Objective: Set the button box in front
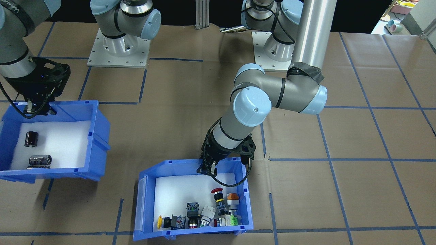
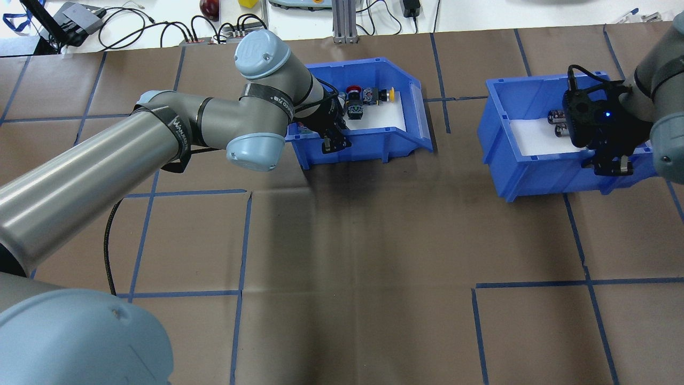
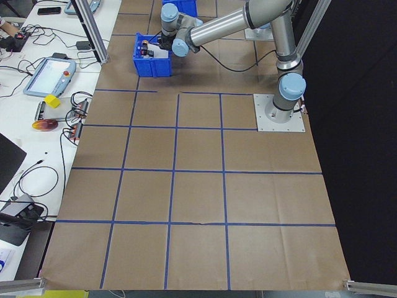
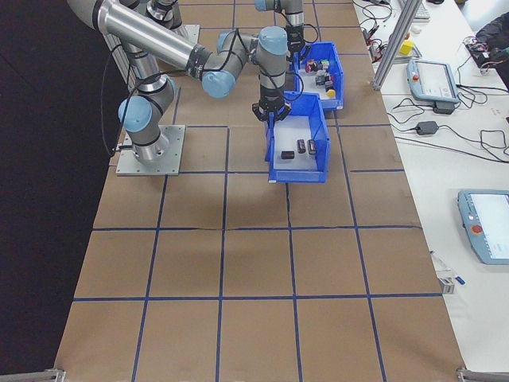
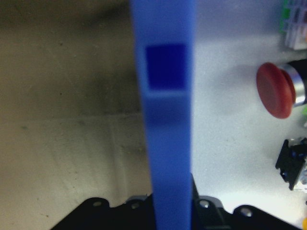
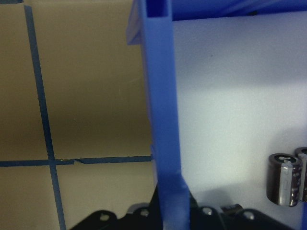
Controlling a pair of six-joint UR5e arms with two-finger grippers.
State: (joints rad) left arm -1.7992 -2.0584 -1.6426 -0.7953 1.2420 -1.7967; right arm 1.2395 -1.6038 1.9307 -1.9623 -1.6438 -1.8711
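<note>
The button box (image 1: 146, 204) (image 2: 411, 128) is a blue bin with a white liner, on the far side of the table from the robot. It holds several switches, among them a red mushroom button (image 1: 217, 191) (image 5: 276, 91). My left gripper (image 1: 207, 168) (image 2: 334, 143) straddles the bin's robot-side wall (image 5: 165, 120) and is shut on it. A second blue bin (image 1: 98, 136) (image 2: 534, 171) with dark cylinders (image 1: 31, 139) (image 6: 283, 184) stands to the robot's right. My right gripper (image 1: 34, 109) (image 2: 609, 166) is shut on its robot-side wall (image 6: 163, 120).
Brown paper with a blue tape grid (image 2: 240, 240) covers the table. The two arm bases (image 1: 119, 51) and an aluminium post (image 1: 202, 13) stand at the robot's edge. Cables and devices (image 2: 80, 21) lie beyond the far edge. The second bin reaches nearer the robot than the button box.
</note>
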